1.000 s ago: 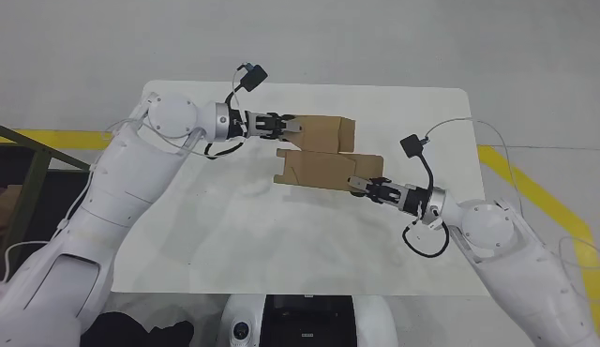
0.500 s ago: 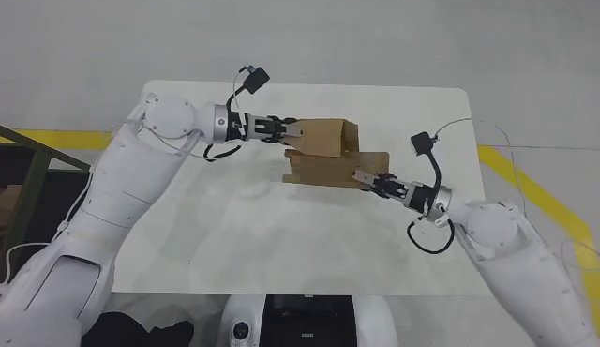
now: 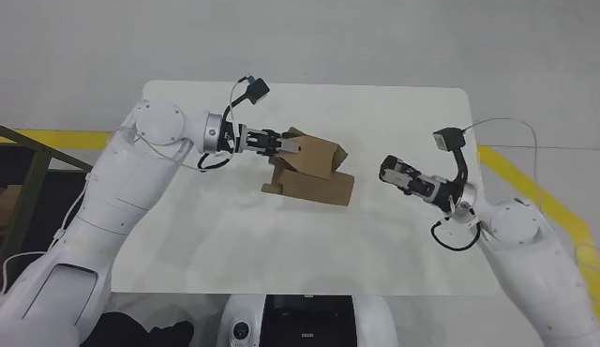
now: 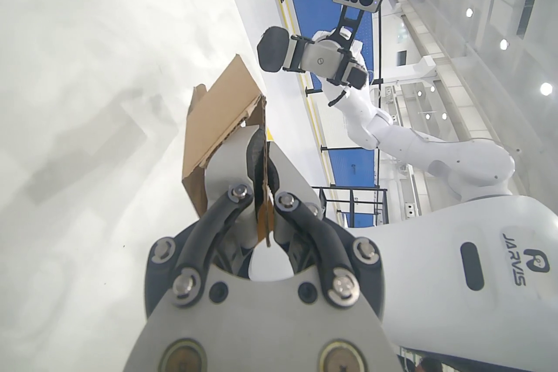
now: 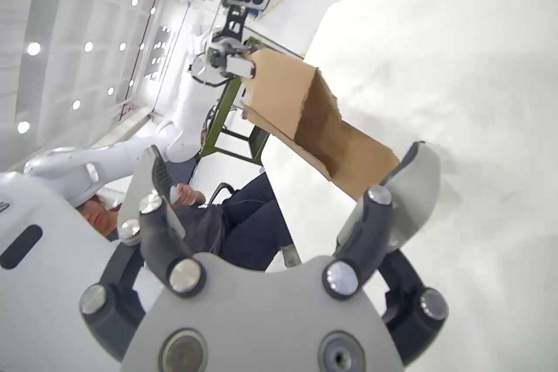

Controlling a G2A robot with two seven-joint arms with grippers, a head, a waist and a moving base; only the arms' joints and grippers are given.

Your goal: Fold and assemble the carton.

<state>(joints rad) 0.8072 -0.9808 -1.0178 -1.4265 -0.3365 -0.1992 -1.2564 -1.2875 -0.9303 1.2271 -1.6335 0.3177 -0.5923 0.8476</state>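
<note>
Left hand (image 3: 284, 144) pinches a carton (image 3: 314, 169) flap, the half-opened box tilted at the middle of the bench (image 3: 216, 244). Right hand (image 3: 391, 172) hangs spread, well apart. Light, bendy cardboard, I'd say: grip wall edges near creases.

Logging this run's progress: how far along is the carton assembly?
Done: the carton already looks opened into a tube. In hand: the left gripper pinches one wall; the right gripper is open, clear of it. Left: the end flaps look unfolded, neither end closed.
</note>
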